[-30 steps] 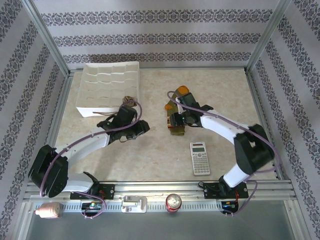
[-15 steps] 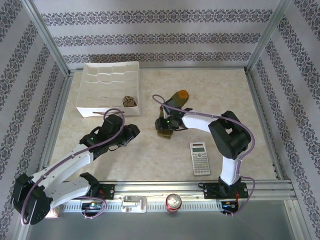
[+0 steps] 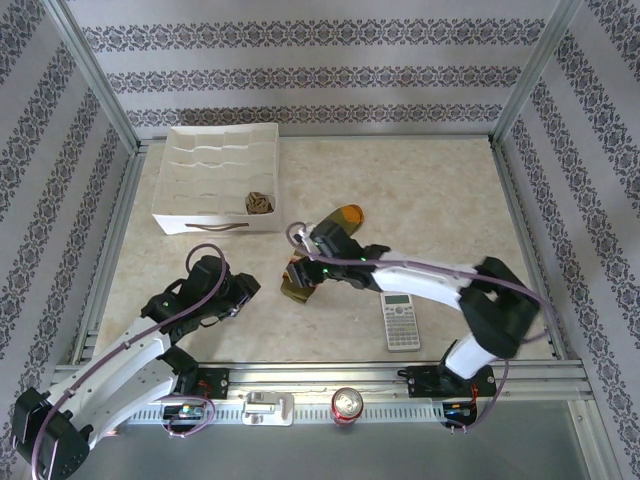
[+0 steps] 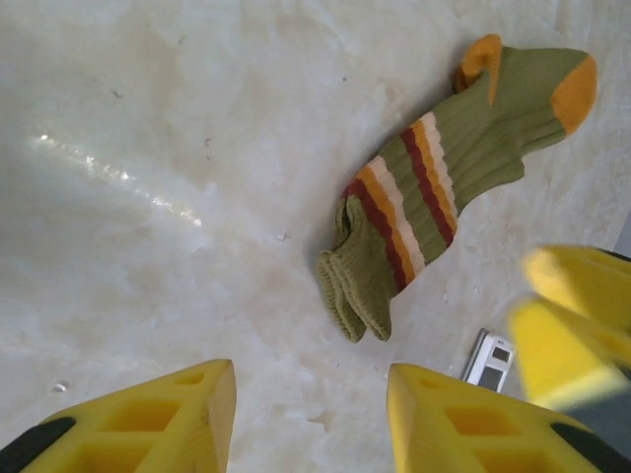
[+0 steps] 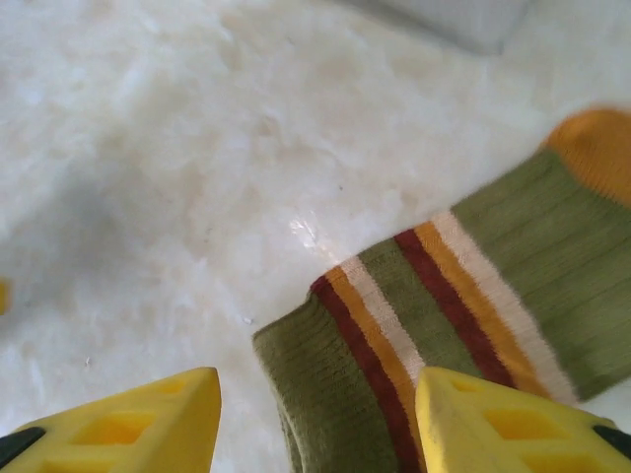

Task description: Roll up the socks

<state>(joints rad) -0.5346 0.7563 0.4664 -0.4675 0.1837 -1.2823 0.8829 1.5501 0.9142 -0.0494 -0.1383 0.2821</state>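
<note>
Green sock [image 4: 434, 187] flat on worktop [image 3: 430, 190], its middle hidden under right arm [image 3: 420, 275] from above. Right tool [image 5: 314, 389] wide, empty, over cuff [image 5: 325, 394]. Left tool [image 4: 308, 384] part open, empty. Argyle sock [image 3: 259, 203] balled in tray [image 3: 200, 165]. Calculator [image 3: 402, 316] print unreadable.

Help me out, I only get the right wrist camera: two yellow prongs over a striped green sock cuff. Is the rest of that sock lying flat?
Observer: Yes. The left wrist camera shows the whole olive sock flat on the table, with an orange toe and heel at the end away from the cuff.
Operator: Is there a second sock?
Observer: A brown patterned sock sits bundled in a white divided box, in the corner compartment nearest the olive sock.
Operator: And the other arm?
Observer: The left gripper is open over bare table, apart from the olive sock.
</note>
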